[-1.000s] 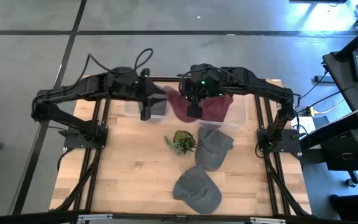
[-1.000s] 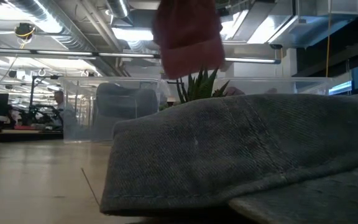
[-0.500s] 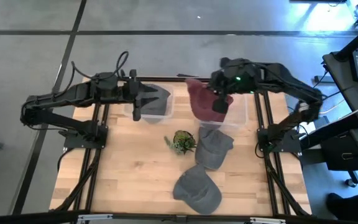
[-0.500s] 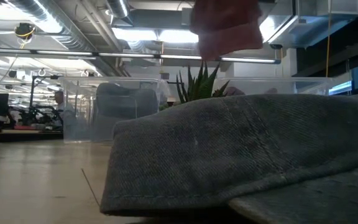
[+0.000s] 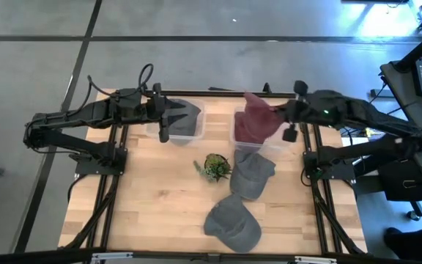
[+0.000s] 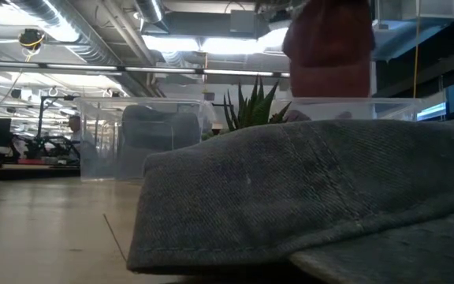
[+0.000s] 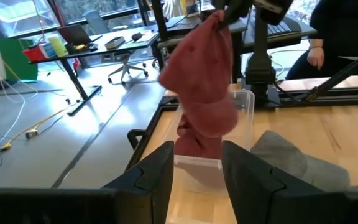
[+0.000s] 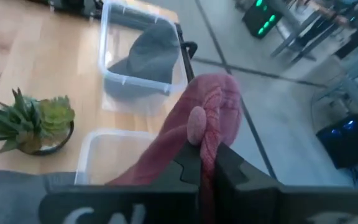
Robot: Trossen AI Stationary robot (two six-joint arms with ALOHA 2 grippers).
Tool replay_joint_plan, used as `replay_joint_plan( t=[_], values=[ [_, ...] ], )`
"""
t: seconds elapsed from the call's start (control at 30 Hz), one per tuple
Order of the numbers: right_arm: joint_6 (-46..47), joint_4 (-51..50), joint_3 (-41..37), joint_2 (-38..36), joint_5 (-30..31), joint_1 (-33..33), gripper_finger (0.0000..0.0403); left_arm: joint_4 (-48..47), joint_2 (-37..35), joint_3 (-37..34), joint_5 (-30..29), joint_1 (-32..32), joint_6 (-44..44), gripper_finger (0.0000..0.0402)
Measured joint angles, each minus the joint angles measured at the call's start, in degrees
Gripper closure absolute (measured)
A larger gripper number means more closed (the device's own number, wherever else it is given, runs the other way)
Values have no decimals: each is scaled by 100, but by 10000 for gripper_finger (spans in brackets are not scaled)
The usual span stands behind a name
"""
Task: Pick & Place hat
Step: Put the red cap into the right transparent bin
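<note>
A dark red hat (image 5: 255,121) hangs from my right gripper (image 5: 277,117), which is shut on it above the right clear bin (image 5: 268,149) at the table's far side. In the low view the red hat (image 6: 329,47) has its lower end at about the height of the bin's rim. It also shows in the left wrist view (image 7: 201,87). My left gripper (image 5: 163,125) is open and empty over the left clear bin (image 5: 196,132), where a grey hat (image 5: 183,117) lies. Its own view shows the gap between the fingers (image 7: 197,171). My right gripper pinches the red hat's crown (image 8: 205,134) between its two fingers, right beside the top button (image 8: 197,122), on bunched cloth. The fingers lie about level and point toward the table's left. The hat hangs slack below them, over the right bin.
A small potted plant (image 5: 215,167) stands at the table's middle. Two more grey hats (image 5: 253,174) (image 5: 233,224) lie on the table toward its near right; one fills the low view's foreground (image 6: 306,197). Bare wood lies at the near left.
My right gripper has carried the red hat toward the table's right edge, from between the two bins to above the right bin; the hat keeps hanging below it. My left gripper has drawn back a little toward the table's left edge.
</note>
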Motion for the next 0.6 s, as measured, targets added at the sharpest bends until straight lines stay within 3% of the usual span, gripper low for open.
replay_joint_plan(
  t=[0.33, 0.6],
  values=[
    [-511, 1413, -2284, -1597, -999, 0, 394, -2, 0, 0, -610, 0, -137, 268],
    [-372, 1853, -3248, -2042, -987, 2, 394, -2, 0, 0, -617, 0, -278, 270]
  ],
)
